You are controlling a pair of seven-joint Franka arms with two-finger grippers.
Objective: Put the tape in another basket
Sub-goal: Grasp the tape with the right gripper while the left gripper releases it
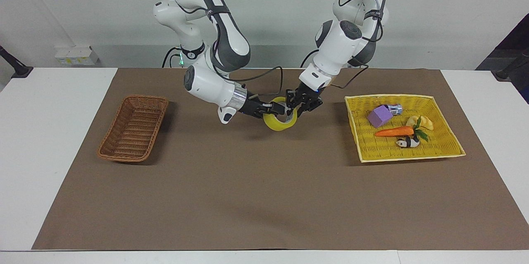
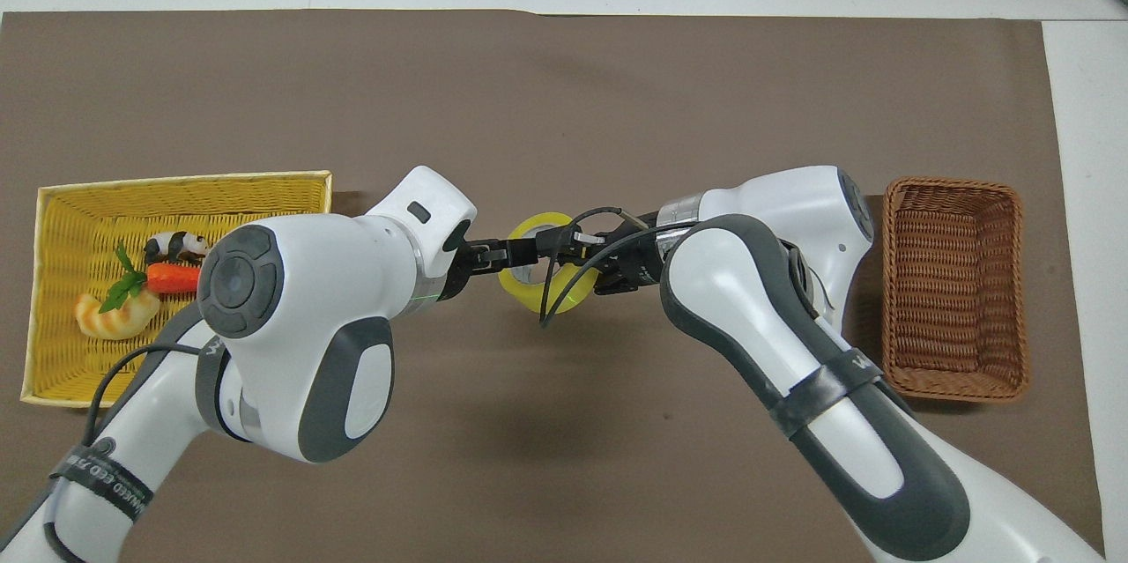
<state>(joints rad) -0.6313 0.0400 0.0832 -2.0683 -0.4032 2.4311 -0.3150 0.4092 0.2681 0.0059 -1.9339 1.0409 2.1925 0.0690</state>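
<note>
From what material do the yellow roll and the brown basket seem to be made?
The tape, held up between the left gripper and the right gripper, looks like glossy, translucent yellow plastic film; its wall lets light through. The basket looks like matte brown woven wicker, perhaps rattan: ribbed strands show on its sloping walls.
</note>
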